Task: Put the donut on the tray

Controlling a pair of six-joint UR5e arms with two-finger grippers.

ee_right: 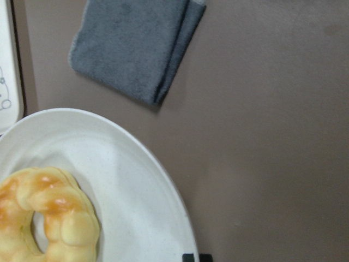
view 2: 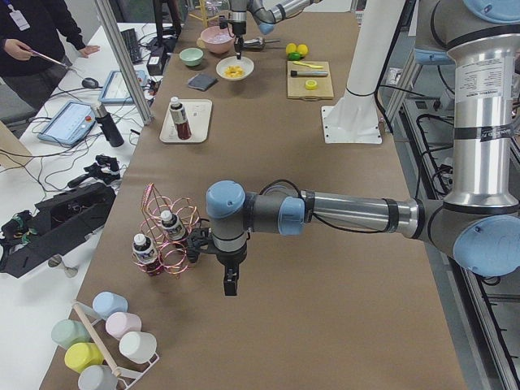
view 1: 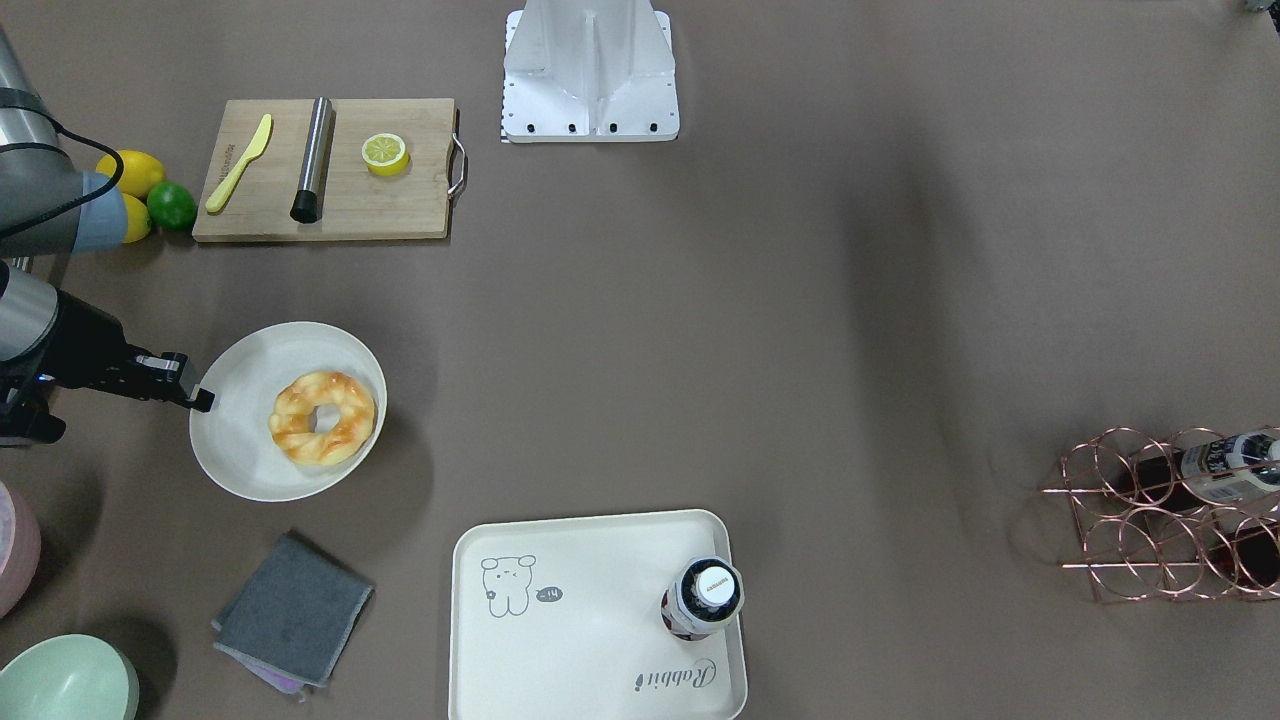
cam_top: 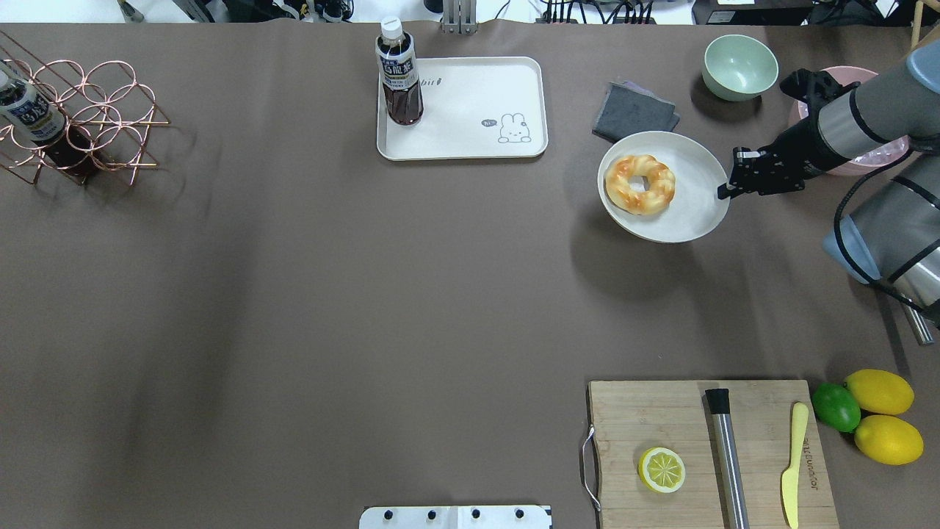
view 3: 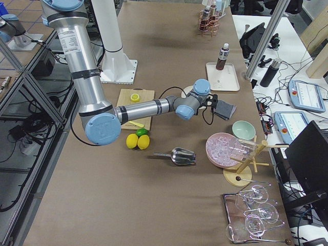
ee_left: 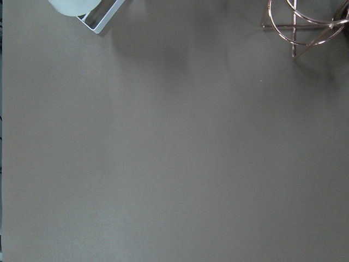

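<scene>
The donut, a golden-orange ring, lies on a round cream plate; it also shows in the overhead view and the right wrist view. My right gripper grips the plate's rim, beside the donut and apart from it. Its tips peek in at the bottom of the right wrist view. The cream tray with the bear drawing holds a dark drink bottle at one corner. My left gripper hangs over bare table by the copper rack; I cannot tell whether it is open or shut.
A folded grey cloth lies between plate and tray. A green bowl and a pink bowl stand near the right arm. A cutting board holds a lemon half, knife and steel cylinder. A copper bottle rack stands far off.
</scene>
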